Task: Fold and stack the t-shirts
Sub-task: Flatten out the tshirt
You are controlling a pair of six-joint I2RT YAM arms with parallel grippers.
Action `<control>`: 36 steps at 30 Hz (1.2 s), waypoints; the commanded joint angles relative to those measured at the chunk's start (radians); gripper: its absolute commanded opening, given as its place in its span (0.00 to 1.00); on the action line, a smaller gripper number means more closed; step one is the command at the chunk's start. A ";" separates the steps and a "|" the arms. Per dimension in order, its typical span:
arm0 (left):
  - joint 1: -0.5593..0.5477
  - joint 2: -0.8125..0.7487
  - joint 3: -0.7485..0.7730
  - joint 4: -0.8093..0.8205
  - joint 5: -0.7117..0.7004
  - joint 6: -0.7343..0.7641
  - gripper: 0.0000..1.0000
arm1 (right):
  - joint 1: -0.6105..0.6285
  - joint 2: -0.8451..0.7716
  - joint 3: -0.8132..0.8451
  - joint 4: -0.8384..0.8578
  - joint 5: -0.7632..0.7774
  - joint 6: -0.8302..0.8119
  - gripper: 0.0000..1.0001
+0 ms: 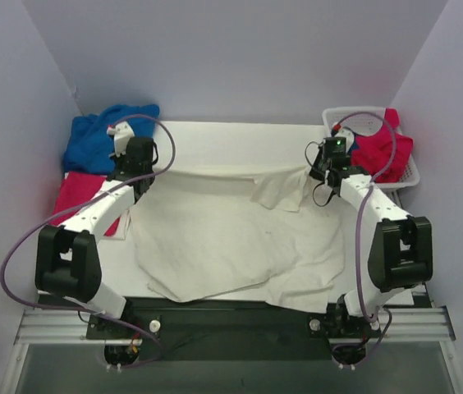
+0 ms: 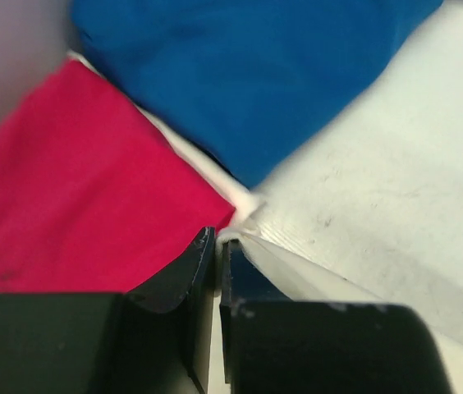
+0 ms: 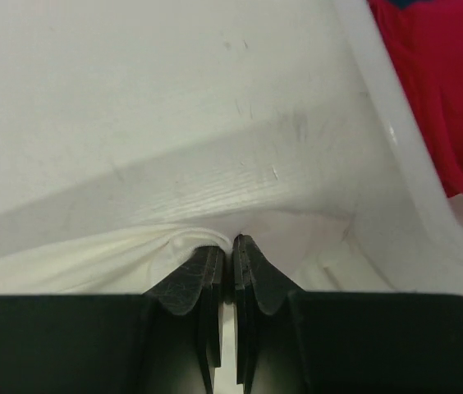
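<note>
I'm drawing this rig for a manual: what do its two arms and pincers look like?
The left arm and right arm have white links and bulky black joints. A purple cable loops along each. The left pincer and right pincer are black, with wedge-shaped fingers.

Blue shirt (image 2: pixel 240 74) blurred, top cropped

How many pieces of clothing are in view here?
5: a cream cloth t-shirt spread mid-table, a crumpled blue shirt far left, a flat red shirt beside it, a bunched red shirt and a blue piece in the white plastic basket, right. The basket may hide more.
</note>
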 commanded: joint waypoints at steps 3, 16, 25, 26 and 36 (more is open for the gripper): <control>0.070 0.197 0.105 0.116 0.078 -0.089 0.00 | -0.013 0.190 0.148 0.116 0.090 -0.015 0.00; 0.079 0.484 0.358 0.167 0.148 -0.029 0.00 | -0.033 0.562 0.595 0.078 0.073 -0.065 0.34; 0.079 0.587 0.487 0.133 0.191 -0.003 0.00 | -0.028 0.547 0.654 -0.005 0.085 -0.075 0.67; 0.079 0.592 0.503 0.128 0.194 -0.003 0.00 | -0.028 0.536 0.644 -0.011 0.076 -0.066 0.65; 0.078 0.595 0.494 0.121 0.222 -0.013 0.00 | -0.024 0.531 0.483 -0.071 -0.050 0.049 0.38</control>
